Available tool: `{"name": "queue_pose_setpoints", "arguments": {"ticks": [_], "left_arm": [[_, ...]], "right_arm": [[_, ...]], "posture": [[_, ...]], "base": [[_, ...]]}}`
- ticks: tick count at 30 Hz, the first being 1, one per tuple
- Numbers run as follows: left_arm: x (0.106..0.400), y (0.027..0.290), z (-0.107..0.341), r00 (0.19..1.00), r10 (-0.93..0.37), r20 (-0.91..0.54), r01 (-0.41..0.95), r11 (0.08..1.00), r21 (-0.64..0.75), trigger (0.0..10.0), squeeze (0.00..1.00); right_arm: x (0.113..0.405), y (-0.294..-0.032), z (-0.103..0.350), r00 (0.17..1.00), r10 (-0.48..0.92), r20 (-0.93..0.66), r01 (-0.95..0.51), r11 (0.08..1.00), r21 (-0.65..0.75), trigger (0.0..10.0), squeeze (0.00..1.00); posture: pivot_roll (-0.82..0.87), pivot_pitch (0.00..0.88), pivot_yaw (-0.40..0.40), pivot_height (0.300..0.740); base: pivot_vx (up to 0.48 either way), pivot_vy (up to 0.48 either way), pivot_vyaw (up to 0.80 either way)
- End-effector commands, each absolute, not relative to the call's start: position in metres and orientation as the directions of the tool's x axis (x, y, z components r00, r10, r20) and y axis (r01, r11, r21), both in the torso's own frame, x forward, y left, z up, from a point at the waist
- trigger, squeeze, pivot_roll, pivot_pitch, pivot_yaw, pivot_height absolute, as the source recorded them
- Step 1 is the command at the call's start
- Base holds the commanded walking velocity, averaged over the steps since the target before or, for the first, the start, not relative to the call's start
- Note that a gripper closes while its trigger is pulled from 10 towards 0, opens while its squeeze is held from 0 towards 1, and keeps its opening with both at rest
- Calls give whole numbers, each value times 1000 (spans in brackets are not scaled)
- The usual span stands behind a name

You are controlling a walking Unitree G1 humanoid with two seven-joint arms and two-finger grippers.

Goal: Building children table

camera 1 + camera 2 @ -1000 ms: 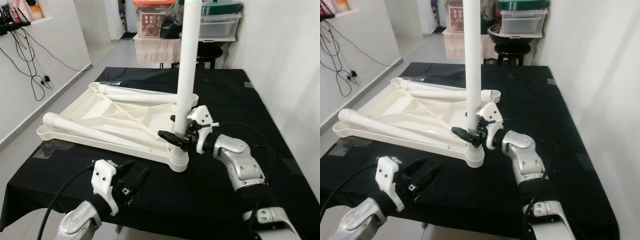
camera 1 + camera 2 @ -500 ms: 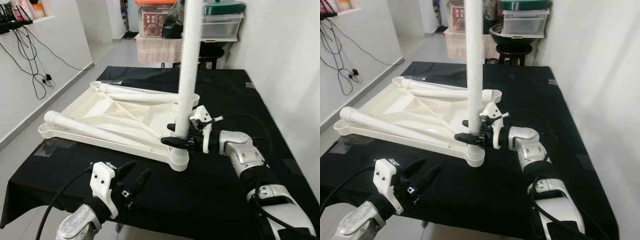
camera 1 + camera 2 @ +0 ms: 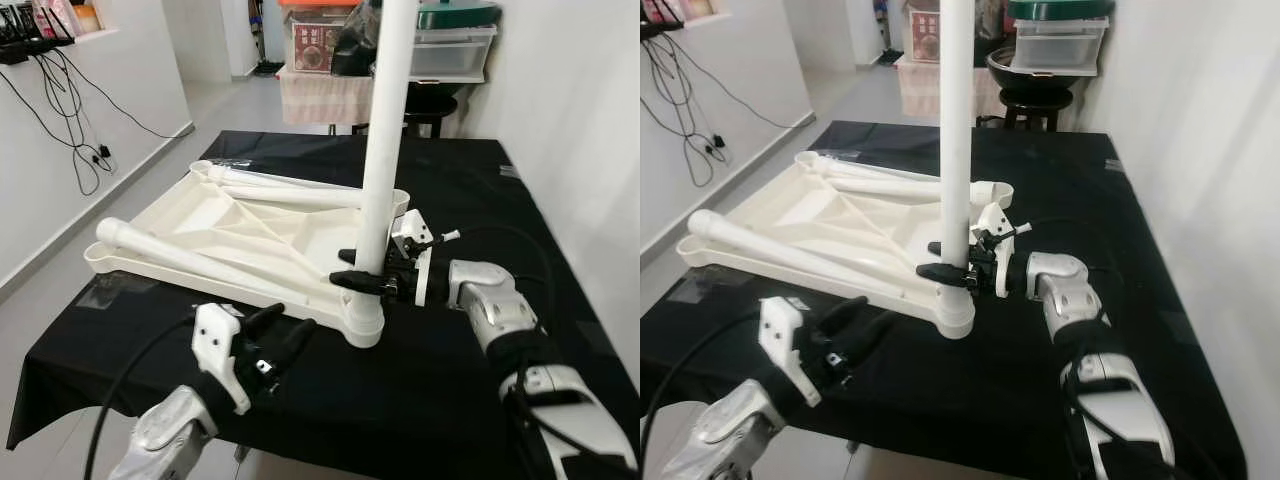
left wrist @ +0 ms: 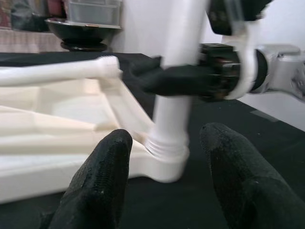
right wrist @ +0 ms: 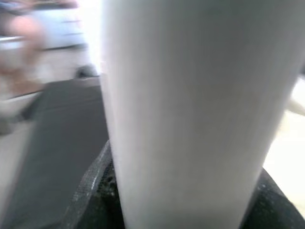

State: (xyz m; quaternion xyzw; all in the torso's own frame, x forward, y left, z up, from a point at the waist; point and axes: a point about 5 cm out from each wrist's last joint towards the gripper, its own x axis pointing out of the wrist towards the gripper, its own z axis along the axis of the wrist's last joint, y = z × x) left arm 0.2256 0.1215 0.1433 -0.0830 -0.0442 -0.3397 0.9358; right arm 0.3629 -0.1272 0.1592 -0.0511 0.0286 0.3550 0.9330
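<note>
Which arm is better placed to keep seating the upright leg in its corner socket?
Right. Its end effector is clamped on the upright leg just above the socket; the left end effector hovers open, apart from the tabletop.

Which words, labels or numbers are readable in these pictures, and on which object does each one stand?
None can be read.
The box on the shelf at the back carries a printed picture, too small and blurred to read.
The white tabletop, the upright leg, the left gripper and the right gripper show no lettering.
</note>
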Motion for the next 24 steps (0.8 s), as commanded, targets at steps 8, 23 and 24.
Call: {"name": "queue_pose_setpoints", "arguments": {"ticks": [8,23,24], "left_arm": [[228,135,134,789,-609,82,615,781,-108,10000,0],[233,131,133,791,-607,77,612,782,-121,10000,0],[233,130,132,790,-608,77,613,780,-123,10000,0]], "right_arm": [[326,-97,126,918,340,-203,-360,930,-70,0,0],[346,-102,176,711,703,-3,-703,711,-24,10000,671],[347,-111,181,648,761,-17,-761,647,-59,10000,0]], "posture": [[20,10,15,740],[31,0,-5,740],[30,0,-9,740]], "base": [[0,0,0],[0,0,0],[0,0,0]]}}
